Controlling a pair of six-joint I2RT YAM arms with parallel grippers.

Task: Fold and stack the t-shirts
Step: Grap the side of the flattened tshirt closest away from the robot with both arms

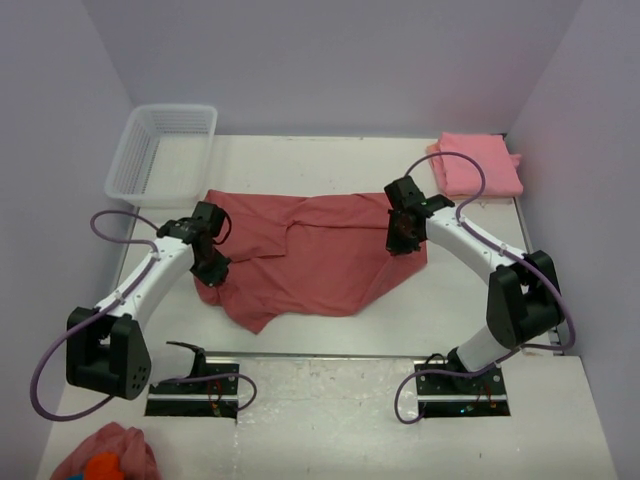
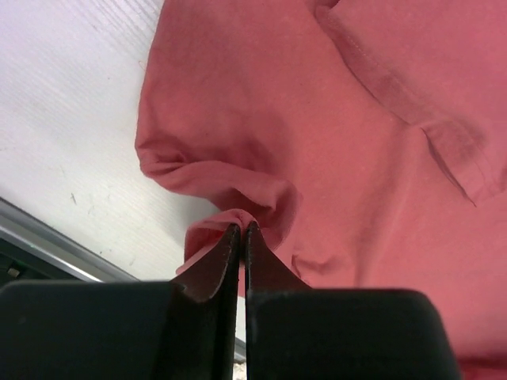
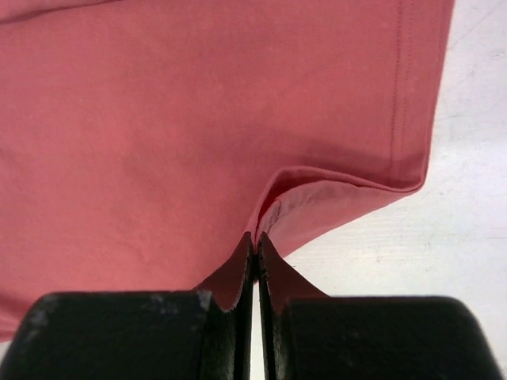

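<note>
With our left gripper (image 2: pixel 241 228) and right gripper (image 3: pixel 255 236) each clamped on an opposite edge of the rose t-shirt (image 1: pixel 310 250) spread across the middle of the table (image 1: pixel 330 335), we start the fold, which probably calls for lifting both edges evenly.

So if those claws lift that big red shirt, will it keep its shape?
Probably not: the red t-shirt lies wrinkled and puckers where the left gripper and right gripper pinch it, so it looks floppy. Lifted, it would likely sag between them. Its thin hem suggests light cloth.
</note>
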